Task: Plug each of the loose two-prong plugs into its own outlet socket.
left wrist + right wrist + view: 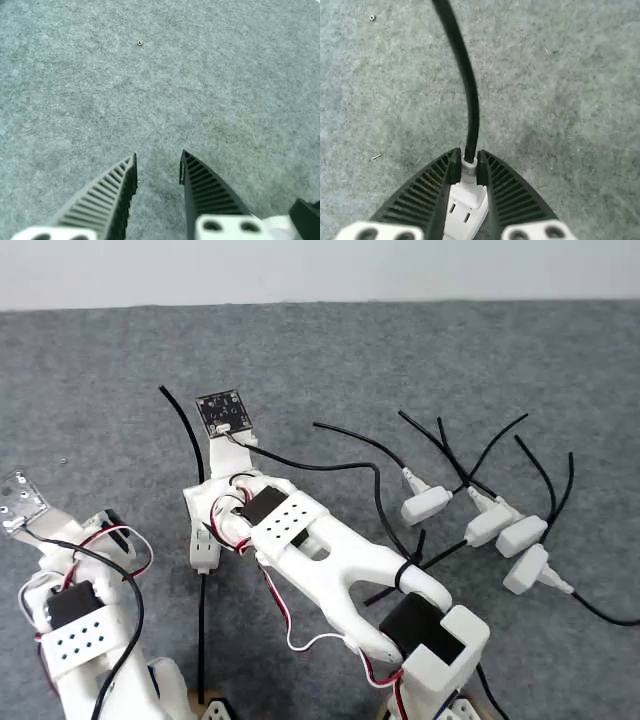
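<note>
Shows the right gripper [468, 155] clamped on a white plug [465, 205], with a two-slot socket beneath it and a black cord [465, 75] leaving between the fingertips toward the top of the frame. In the high view, places the right arm [330, 560] stretched toward left of centre, well apart from four more white connectors [490, 525] bunched among crossed cords at right; cannot tell plugs from sockets there. Shows the left gripper [157, 160] partly open and empty above bare grey carpet [200, 75]. Likely faults: plug twisting in the narrow grip under cord pull; crossed cords dragging neighbours along; prongs missing slots through slight tilt.
</note>
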Motion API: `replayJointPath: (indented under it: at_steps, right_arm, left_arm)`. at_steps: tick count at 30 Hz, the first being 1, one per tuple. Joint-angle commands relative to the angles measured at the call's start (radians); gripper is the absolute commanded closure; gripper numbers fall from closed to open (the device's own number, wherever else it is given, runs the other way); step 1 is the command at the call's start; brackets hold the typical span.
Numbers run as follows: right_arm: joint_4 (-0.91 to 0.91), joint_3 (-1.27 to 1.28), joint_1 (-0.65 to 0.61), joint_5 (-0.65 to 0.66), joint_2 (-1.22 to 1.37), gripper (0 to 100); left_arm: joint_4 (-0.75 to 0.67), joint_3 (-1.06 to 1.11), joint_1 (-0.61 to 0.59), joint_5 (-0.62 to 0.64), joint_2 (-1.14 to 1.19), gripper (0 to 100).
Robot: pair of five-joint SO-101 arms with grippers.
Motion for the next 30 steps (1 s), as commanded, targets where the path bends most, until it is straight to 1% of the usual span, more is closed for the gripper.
replayJointPath:
  at_steps: [1,7,9,12,14,18,21,25,27,30]
  right_arm:
    - [0.004,-0.068,0.016,-0.008,-0.007,99.1]
    - [-0.033,-0.071,0.035,-0.006,0.008,99.1]
    - [-0.031,-0.072,0.036,-0.005,0.016,99.1]
    - [0.002,-0.068,0.033,0.037,-0.004,99.1]
    - [0.050,-0.066,0.030,0.041,-0.044,99.1]
    - [0.150,-0.060,0.030,0.043,-0.147,99.1]
    - [0.157,-0.002,0.030,0.049,-0.228,99.1]
    - [0.108,0.098,0.008,0.107,-0.326,99.1]
    - [0.077,0.146,-0.013,0.140,-0.363,99.1]
    - [0.050,0.193,-0.042,0.187,-0.394,99.1]
  left_arm:
    - [-0.025,-0.044,0.015,0.008,-0.008,86]
    - [-0.026,-0.031,0.031,0.008,-0.009,86]
    - [-0.021,-0.030,0.052,-0.003,-0.008,86]
    - [0.009,-0.039,0.084,-0.100,0.014,86]
    - [0.015,-0.073,0.110,-0.153,0.083,86]
    - [0.041,-0.217,0.121,-0.238,0.364,86]
    - [0.095,-0.367,0.123,-0.379,0.597,86]
    - [0.133,-0.510,0.140,-0.597,0.838,84]
    - [0.193,-0.561,0.164,-0.726,0.899,84]
    - [0.269,-0.573,0.201,-0.931,0.914,84]
